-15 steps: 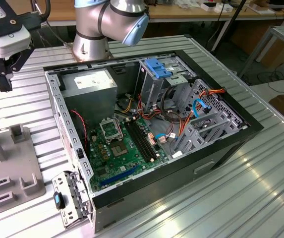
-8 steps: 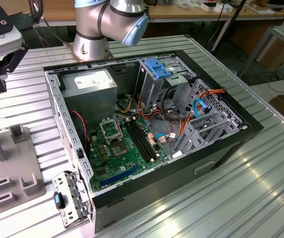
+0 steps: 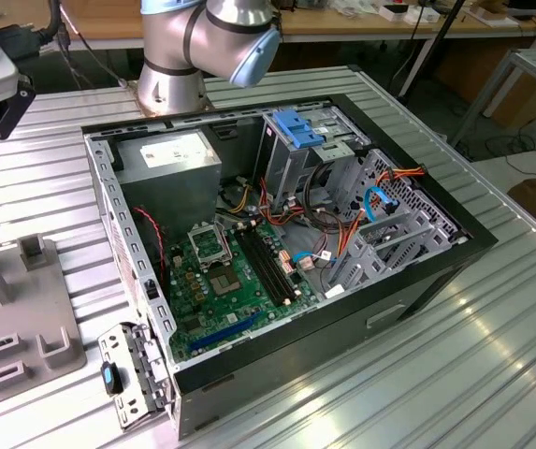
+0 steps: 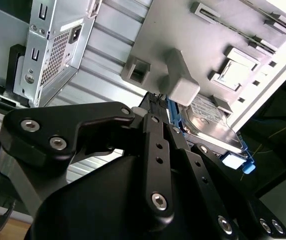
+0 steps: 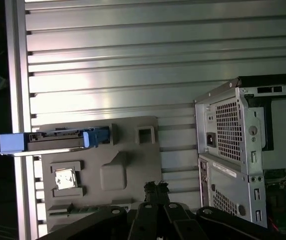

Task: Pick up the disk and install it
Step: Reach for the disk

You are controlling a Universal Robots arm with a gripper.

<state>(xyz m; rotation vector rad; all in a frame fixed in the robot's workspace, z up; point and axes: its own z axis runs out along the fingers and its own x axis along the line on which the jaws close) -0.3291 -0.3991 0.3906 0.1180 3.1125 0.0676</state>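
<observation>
- The disk [image 5: 53, 141]: we log it standing on edge in a slot at one corner of the grey fixture plate [image 5: 133, 160], close to the table's edge. It has blue rails along its sides and a blue tab at its end. Its labelled face shows in the second wrist view [image 4: 212, 125].
- The fixture plate: we count several raised blocks and pockets on it. In the second wrist view one raised block [image 4: 182, 82] sits between the camera and the disk.
- The gripper [image 5: 155, 186]: it hangs over the fixture plate, apart from the disk. We see its fingers drawn together with nothing between them.
- The ribbed metal table [image 3: 436, 374]: it carries the fixture plate and the computer case.
- The open computer case [image 3: 417, 290]: it lies well apart from the disk. Inside we list a power-supply box [image 3: 169, 154], a drive cage with a blue handle [image 3: 296, 126], a green motherboard [image 3: 221, 281] and loose cables.
- The arm's base [image 3: 169, 84]: it stands behind the case.
</observation>
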